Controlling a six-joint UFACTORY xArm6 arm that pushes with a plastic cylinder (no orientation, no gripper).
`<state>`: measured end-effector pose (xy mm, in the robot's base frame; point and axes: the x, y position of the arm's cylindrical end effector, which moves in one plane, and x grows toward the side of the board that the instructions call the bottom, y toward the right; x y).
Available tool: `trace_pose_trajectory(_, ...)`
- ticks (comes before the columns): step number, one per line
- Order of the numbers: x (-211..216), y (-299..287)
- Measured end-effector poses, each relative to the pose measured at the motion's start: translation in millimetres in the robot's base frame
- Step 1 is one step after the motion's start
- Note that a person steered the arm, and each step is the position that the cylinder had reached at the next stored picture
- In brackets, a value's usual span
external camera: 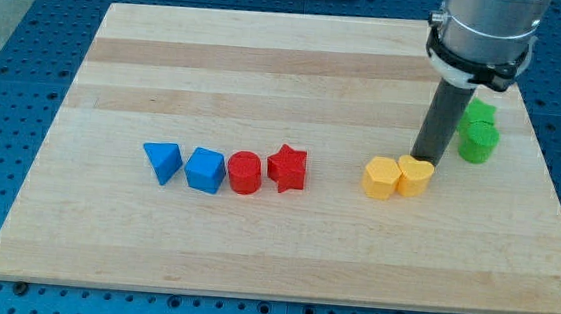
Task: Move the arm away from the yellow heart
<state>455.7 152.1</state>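
The yellow heart (pixel 415 175) lies right of centre on the wooden board, touching a yellow hexagon (pixel 381 177) on its left. My tip (pixel 424 159) stands at the heart's top edge, touching or almost touching it. The dark rod rises from there to the arm's grey body (pixel 483 33) at the view's top right.
Two green blocks, a star (pixel 479 117) and a cylinder (pixel 479 143), sit just right of the rod. A row at the left holds a blue triangle (pixel 163 160), a blue cube (pixel 205 169), a red cylinder (pixel 245 171) and a red star (pixel 288 167). The board's right edge (pixel 550 168) is close.
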Motion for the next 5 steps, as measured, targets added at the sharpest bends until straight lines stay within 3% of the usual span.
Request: trace_pose_trajectory(5,12.3,0.0)
